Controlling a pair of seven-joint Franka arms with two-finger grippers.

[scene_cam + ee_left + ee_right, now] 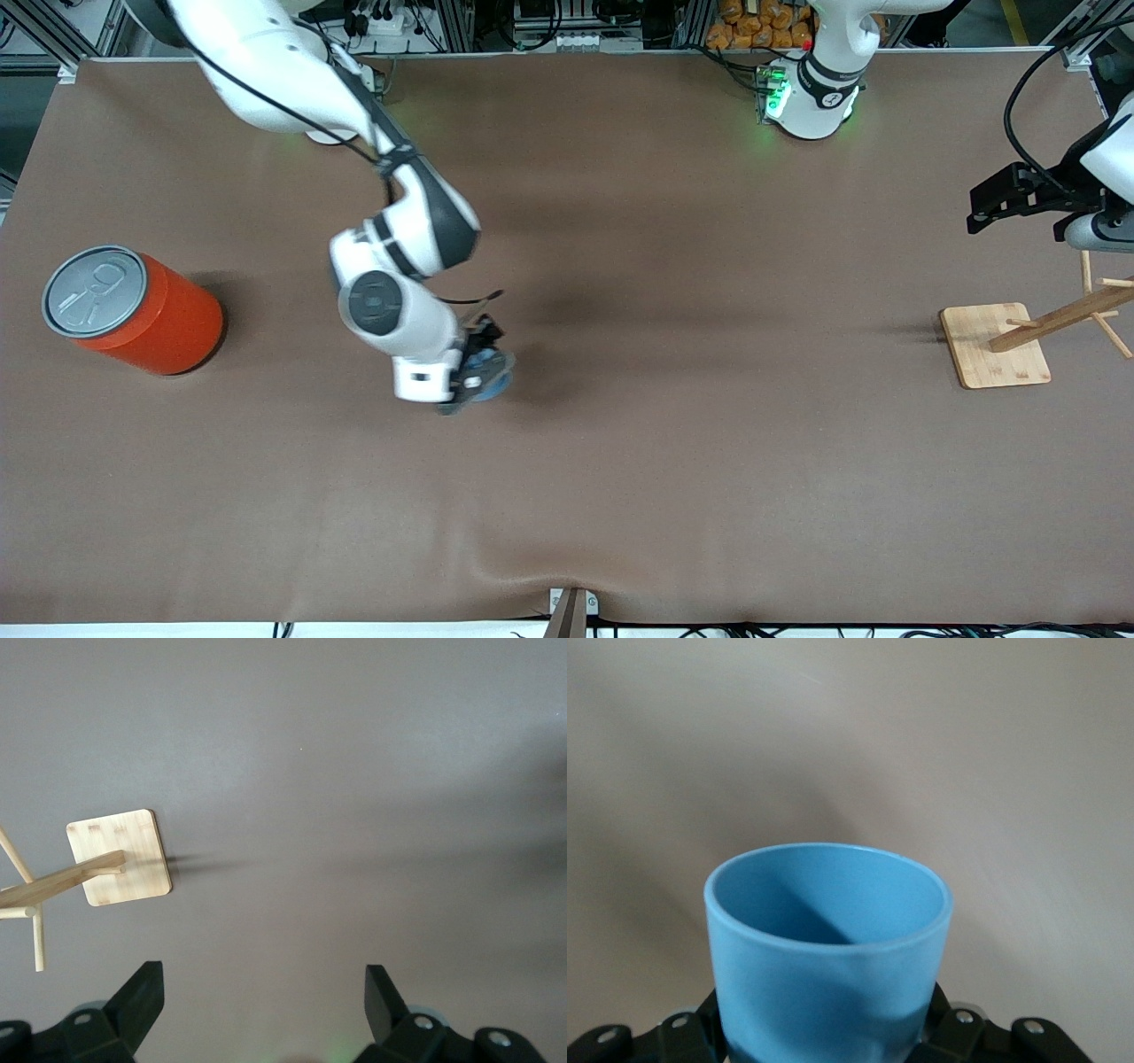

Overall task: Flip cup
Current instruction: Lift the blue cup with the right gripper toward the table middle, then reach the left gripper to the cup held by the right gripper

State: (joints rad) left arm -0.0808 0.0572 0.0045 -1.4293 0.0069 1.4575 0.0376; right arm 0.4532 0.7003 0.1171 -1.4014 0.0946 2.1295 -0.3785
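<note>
Your right gripper (478, 372) sits a little left of centre in the front view, over the bare brown table (673, 461), with its fingers closed on the cup (493, 379). From the front you see only a sliver of blue past the black fingers, so turn to the right wrist view. There the cup (829, 948) fills the lower middle of the frame: a light-blue, matte tumbler with no handle, a smooth rounded rim and a darker blue inside. Its open mouth faces the camera, and its lower wall is clamped between the fingers (950, 1028) at the bottom edge.

Your left gripper (1005, 197) waits at the right edge of the front view, above the wooden stand (997, 346). In the left wrist view its fingers (137, 1001) are spread wide with nothing between them, and the stand's square base (124, 859) lies at the left of the frame.

The orange can (146, 312) with its grey pull-tab lid stands at the left edge of the front view, well apart from the cup.
</note>
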